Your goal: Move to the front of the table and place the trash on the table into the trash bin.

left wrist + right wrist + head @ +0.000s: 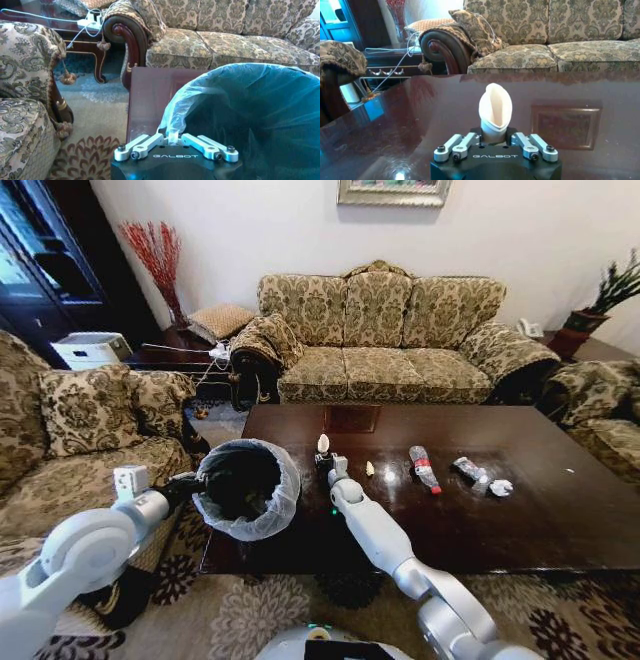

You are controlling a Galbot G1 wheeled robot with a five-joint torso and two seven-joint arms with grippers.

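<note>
My right gripper [322,456] is closing on a white paper cup [495,107], just above the dark brown table [520,520] near its left part. The cup [323,443] sticks up from the fingers. My left gripper [173,139] is shut on the plastic liner at the rim of the black trash bin [246,486], holding it at the table's left front corner. More trash lies on the table: a small pale scrap [369,468], a clear bottle with a red label [424,468], a silvery wrapper [468,470] and crumpled white paper [500,487].
An armchair [90,440] stands left of the bin, and a patterned sofa [390,340] stands behind the table. Another armchair [600,415] is at the right. Patterned carpet [250,610] lies in front of the table.
</note>
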